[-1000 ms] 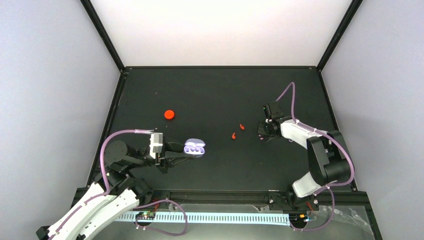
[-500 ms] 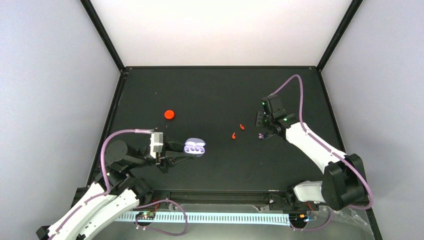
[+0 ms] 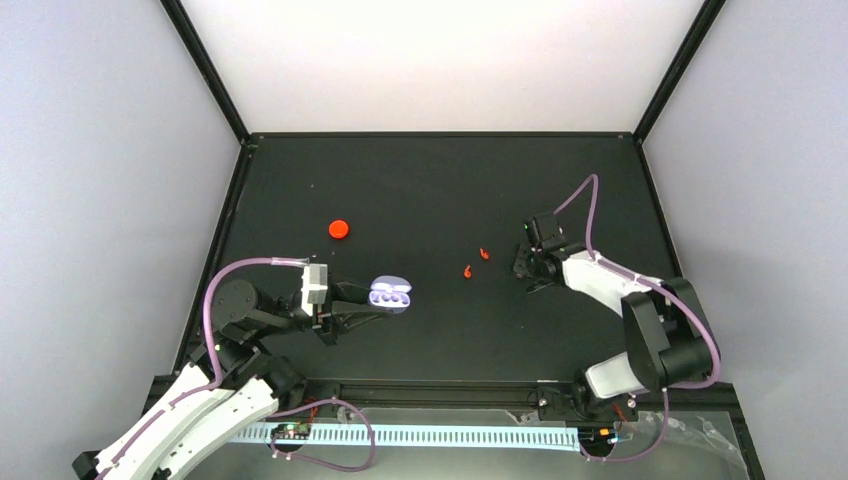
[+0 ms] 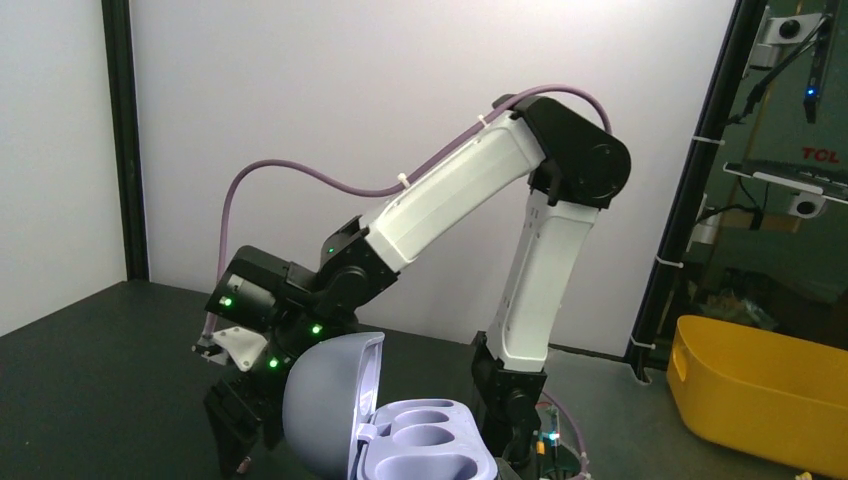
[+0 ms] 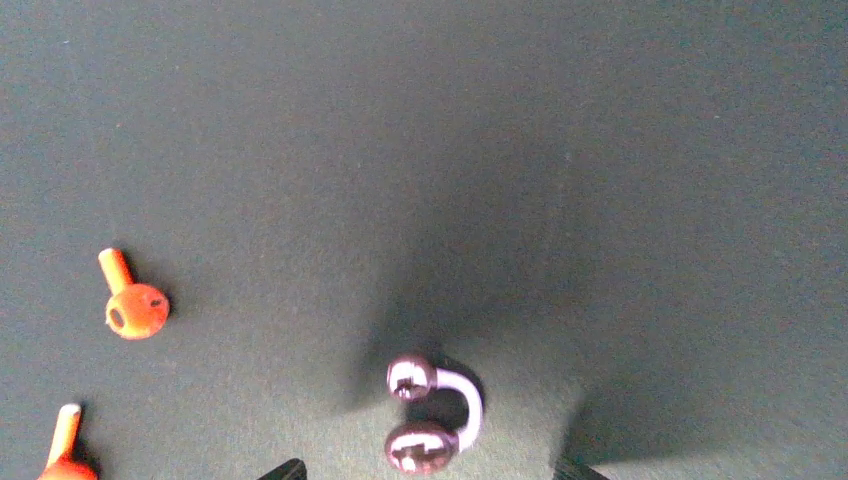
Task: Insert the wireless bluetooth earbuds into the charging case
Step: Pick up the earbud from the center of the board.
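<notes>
My left gripper (image 3: 372, 300) is shut on the base of the lilac charging case (image 3: 390, 296), held low over the table. Its lid (image 4: 325, 400) stands open and the moulded wells (image 4: 430, 445) are empty. One purple hooked earbud (image 5: 435, 415) lies on the black table, loose between the open fingertips (image 5: 285, 470) of my right gripper (image 5: 428, 472). From above, the right gripper (image 3: 527, 270) hides that earbud. Two red-orange earbuds (image 3: 484, 253) (image 3: 467, 271) lie just to its left; the right wrist view shows them as well (image 5: 132, 303) (image 5: 65, 445).
A small round red case (image 3: 339, 229) sits on the table's left side, behind the left arm. The black frame rails (image 3: 440, 135) border the table. A yellow bin (image 4: 770, 390) stands beyond the table, past the right arm's base.
The right gripper has gone from shut to open. It swung up and out, baring the purple earbud on the table, then came back down over it. The left arm and case held still.
</notes>
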`<action>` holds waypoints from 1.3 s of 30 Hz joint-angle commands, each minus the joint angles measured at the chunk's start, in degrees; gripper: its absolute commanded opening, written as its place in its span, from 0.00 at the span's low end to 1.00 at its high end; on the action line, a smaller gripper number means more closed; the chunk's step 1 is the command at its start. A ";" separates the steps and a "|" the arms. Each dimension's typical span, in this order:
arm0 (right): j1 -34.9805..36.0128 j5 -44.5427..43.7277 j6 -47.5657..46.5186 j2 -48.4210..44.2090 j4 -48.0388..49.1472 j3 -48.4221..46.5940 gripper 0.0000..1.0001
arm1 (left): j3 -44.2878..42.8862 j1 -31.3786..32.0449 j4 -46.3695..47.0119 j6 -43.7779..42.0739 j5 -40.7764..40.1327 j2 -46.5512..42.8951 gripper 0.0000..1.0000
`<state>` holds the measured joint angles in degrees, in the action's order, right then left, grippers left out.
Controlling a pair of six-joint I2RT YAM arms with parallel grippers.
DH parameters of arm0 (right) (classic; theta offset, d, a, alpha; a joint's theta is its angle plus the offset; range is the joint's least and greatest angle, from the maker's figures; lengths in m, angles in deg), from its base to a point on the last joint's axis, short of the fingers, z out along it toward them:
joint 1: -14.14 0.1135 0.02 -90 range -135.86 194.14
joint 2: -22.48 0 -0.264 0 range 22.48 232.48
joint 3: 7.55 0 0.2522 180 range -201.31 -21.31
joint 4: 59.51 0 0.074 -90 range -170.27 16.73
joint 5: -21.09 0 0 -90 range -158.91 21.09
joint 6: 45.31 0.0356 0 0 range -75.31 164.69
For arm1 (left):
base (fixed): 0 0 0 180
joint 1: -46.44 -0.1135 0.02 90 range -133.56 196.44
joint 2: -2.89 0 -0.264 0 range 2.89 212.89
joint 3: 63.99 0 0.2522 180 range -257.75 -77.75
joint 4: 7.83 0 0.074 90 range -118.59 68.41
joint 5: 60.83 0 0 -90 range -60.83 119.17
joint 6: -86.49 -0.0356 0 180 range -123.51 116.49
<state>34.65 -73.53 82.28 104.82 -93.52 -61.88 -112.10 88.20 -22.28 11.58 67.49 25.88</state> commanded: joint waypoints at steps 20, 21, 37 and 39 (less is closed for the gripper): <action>-0.16 10.70 -10.28 13.36 4.13 -10.66 0.60 | -0.28 0.34 -0.31 -1.14 -0.46 0.11 0.02; 0.10 11.17 -10.52 13.32 3.83 -10.97 0.59 | -0.28 0.35 -0.23 -1.12 -0.47 0.13 0.02; -0.38 0.73 -7.09 1.03 2.47 -7.86 0.81 | -0.28 0.34 -0.62 -1.21 -0.38 -0.17 0.01; -1.32 1.93 -6.58 1.33 2.45 -6.77 0.84 | -0.28 0.34 -0.44 -1.23 -0.24 -0.24 0.02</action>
<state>35.11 -70.17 73.95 106.44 -91.25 -71.17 -112.08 88.20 -22.48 11.41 67.47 25.88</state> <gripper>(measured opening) 0.821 0.245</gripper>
